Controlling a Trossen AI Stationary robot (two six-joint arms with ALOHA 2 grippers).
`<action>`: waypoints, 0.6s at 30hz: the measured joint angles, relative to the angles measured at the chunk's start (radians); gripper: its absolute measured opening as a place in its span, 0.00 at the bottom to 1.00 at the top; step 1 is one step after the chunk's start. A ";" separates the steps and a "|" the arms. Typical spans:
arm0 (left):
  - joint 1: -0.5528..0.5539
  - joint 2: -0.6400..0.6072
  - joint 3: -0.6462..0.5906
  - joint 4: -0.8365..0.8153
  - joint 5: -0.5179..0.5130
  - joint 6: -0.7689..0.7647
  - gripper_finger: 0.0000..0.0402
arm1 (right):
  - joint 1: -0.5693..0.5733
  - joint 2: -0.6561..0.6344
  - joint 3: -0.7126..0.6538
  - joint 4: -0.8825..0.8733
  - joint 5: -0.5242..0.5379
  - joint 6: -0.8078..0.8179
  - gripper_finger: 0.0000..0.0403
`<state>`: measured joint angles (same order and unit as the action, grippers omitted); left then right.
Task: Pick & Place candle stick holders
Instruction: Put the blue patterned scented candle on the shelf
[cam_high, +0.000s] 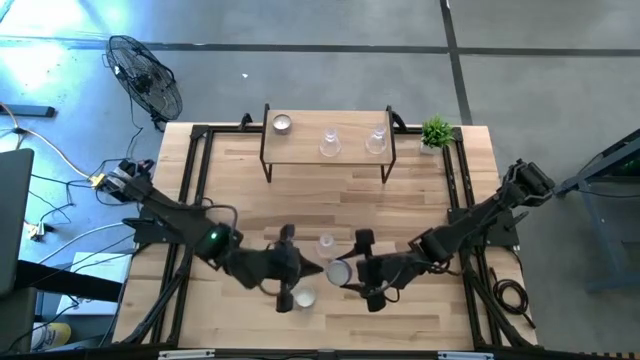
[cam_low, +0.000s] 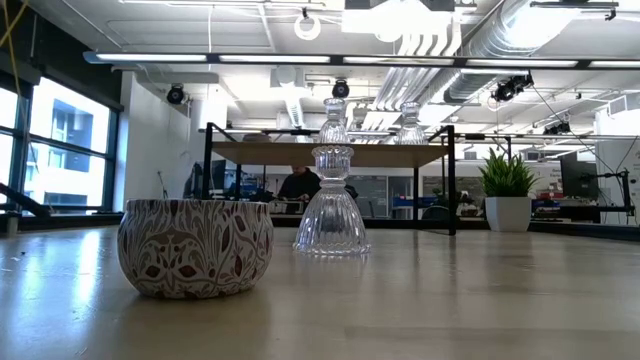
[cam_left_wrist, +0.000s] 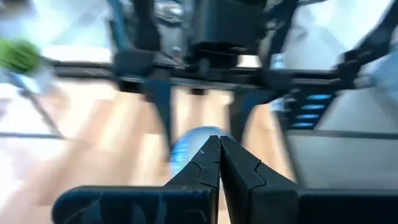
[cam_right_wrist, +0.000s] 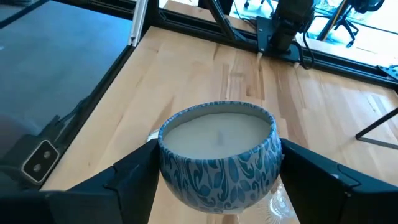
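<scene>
Blue-patterned tealight cup (cam_right_wrist: 217, 155) sits clamped between the right claw's (cam_right_wrist: 217, 177) wide-set fingers, above the table (cam_high: 420, 200) centre. We judge its rounded wall could slip. The left claw (cam_left_wrist: 219, 163), pinched empty, crowds nearby; collision is possible.

The right tool (cam_high: 345, 271) grips a tealight cup (cam_high: 338, 271) near the left tool (cam_high: 312, 268).

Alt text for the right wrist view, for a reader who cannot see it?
A blue-patterned tealight cup with a white wax centre sits between the right gripper's two dark fingers, held off the wooden table. Part of the left arm shows at the table's far edge.
</scene>
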<state>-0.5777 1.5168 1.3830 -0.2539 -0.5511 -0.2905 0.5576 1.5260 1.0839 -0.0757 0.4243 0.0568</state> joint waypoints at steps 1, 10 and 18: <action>-0.011 0.003 0.000 -0.003 -0.046 0.025 0.01 | 0.002 0.000 0.000 0.001 0.000 -0.003 0.70; -0.040 0.006 -0.001 -0.018 -0.151 0.028 0.13 | 0.006 0.000 0.000 0.014 0.000 -0.005 0.70; -0.038 0.031 -0.001 -0.041 -0.221 -0.058 0.49 | 0.006 -0.001 0.002 0.019 0.000 -0.005 0.70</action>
<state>-0.6155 1.5477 1.3819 -0.2944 -0.7726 -0.3484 0.5632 1.5253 1.0855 -0.0568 0.4240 0.0517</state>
